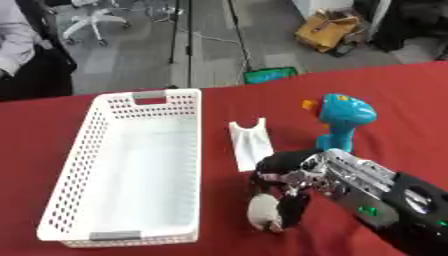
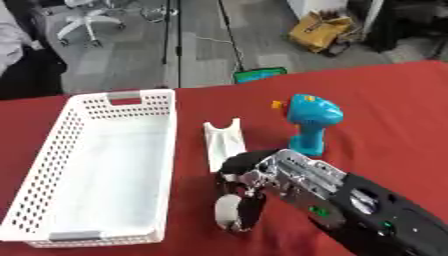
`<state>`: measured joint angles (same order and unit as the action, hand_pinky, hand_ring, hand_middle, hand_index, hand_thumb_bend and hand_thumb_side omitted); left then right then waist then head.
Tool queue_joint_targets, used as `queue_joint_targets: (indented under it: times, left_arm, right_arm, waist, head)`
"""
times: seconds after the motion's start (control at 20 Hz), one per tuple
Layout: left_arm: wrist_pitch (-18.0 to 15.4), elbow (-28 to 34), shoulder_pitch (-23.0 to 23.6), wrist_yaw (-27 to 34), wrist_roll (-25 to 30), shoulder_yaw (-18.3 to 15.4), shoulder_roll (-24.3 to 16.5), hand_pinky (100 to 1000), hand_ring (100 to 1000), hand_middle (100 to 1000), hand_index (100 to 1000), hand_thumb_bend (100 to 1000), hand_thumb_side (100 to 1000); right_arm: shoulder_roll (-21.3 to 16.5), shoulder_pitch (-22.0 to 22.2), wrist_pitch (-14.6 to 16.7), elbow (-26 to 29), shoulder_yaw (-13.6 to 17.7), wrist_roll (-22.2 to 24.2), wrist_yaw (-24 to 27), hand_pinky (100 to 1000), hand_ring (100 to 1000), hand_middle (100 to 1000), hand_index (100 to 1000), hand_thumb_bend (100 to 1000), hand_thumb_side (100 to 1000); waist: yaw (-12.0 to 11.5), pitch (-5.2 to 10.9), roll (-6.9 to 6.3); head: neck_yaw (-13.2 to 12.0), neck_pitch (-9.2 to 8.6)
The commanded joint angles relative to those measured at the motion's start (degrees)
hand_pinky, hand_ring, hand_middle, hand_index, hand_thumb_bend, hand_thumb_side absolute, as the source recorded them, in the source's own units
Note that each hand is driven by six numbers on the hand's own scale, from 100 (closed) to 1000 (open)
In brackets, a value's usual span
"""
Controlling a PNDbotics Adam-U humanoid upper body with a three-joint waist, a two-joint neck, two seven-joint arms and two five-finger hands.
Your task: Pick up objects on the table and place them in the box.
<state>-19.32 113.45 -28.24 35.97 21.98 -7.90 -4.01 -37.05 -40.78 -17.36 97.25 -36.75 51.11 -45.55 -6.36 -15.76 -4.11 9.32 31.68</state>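
A white perforated basket [image 1: 98, 150] stands on the left of the red table, nothing inside it. My right hand [image 1: 311, 175] comes in from the lower right, fingers pointing down and curled round a small white rounded object [image 1: 261, 211] that rests on the cloth near the basket's front right corner. A flat white piece with a notched top [image 1: 249, 142] lies just right of the basket. A blue toy drill with an orange tip [image 1: 343, 120] stands upright behind my hand. The left hand shows in neither view.
The red tablecloth [image 1: 402, 100] stretches to the right and back. Beyond the far edge lie grey floor, a tripod stand, an office chair and a yellow bag. A person in a light shirt sits at the far left edge, off the table.
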Motion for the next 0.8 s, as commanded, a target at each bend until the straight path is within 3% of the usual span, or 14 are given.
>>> queue_joint_targets:
  times: [0.05, 0.8]
  left_arm:
    - [-0.08, 1.14, -0.74, -0.06, 0.07, -0.01, -0.29, 631, 659, 668, 711, 100, 854]
    - [-0.04, 1.14, -0.81, -0.13, 0.04, -0.04, -0.21, 629, 658, 668, 710, 100, 851]
  right_arm:
    - [-1.19, -0.61, -0.80, 0.13, 0.48, 0.85, -0.79, 395, 452, 574, 752, 537, 274]
    - [-1.20, -0.99, -1.22, 0.96, 0.99, 0.17, -0.86, 359, 417, 472, 647, 510, 310]
  waist:
    - [-0.13, 0.87, 0.03]
    - [-0.10, 0.96, 0.02]
  head:
    - [-0.01, -0.47]
    - [-0.04, -0.61]
